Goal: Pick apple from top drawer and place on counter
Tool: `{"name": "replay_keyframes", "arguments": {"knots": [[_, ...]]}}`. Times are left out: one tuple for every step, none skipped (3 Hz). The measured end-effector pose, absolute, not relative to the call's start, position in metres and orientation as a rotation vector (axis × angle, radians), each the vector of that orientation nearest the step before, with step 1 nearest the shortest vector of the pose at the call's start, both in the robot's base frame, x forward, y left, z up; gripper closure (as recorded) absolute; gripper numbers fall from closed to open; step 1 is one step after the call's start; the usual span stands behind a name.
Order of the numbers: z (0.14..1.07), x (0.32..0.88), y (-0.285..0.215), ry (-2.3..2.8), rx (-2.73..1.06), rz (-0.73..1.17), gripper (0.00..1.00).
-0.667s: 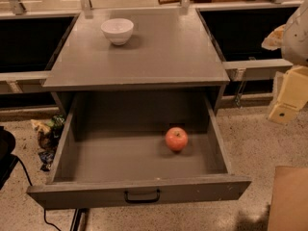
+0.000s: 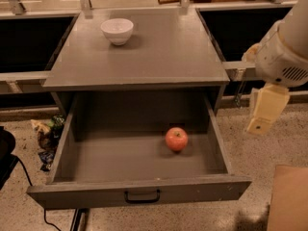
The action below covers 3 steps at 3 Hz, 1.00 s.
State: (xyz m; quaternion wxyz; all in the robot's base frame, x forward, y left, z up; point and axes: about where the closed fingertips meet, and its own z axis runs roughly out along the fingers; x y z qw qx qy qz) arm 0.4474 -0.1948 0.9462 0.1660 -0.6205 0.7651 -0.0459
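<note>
The apple [image 2: 176, 139], small, red-orange and round, lies on the floor of the open top drawer [image 2: 139, 190], right of its middle. The drawer is a deep grey box pulled fully out, with a small black handle [image 2: 142, 197] on its front panel. The grey counter [image 2: 159, 52] is the flat top of the cabinet above it. My gripper [image 2: 263, 113], cream-coloured, hangs from the white arm [image 2: 284, 52] at the right. It is outside the drawer's right wall, above floor level and well right of the apple. It holds nothing that I can see.
A white bowl [image 2: 117, 30] stands on the counter's back left. Crumpled wrappers [image 2: 47, 134] and a black cable [image 2: 29, 186] lie on the speckled floor to the left. A brown box corner [image 2: 288, 201] is at the lower right. Dark shelves flank the cabinet.
The arm and gripper have moved left and a little down, closer to the drawer's right side. The apple, bowl and drawer have not moved.
</note>
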Motion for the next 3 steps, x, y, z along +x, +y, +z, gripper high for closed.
{"name": "replay_keyframes", "arguments": {"knots": [[0.899,0.453,-0.175,2.152,-1.818,-0.048,0.00],[0.854,0.457,-0.157,2.140,-1.828,0.067,0.00],[0.854,0.457,-0.157,2.140,-1.828,0.067,0.00]]}}
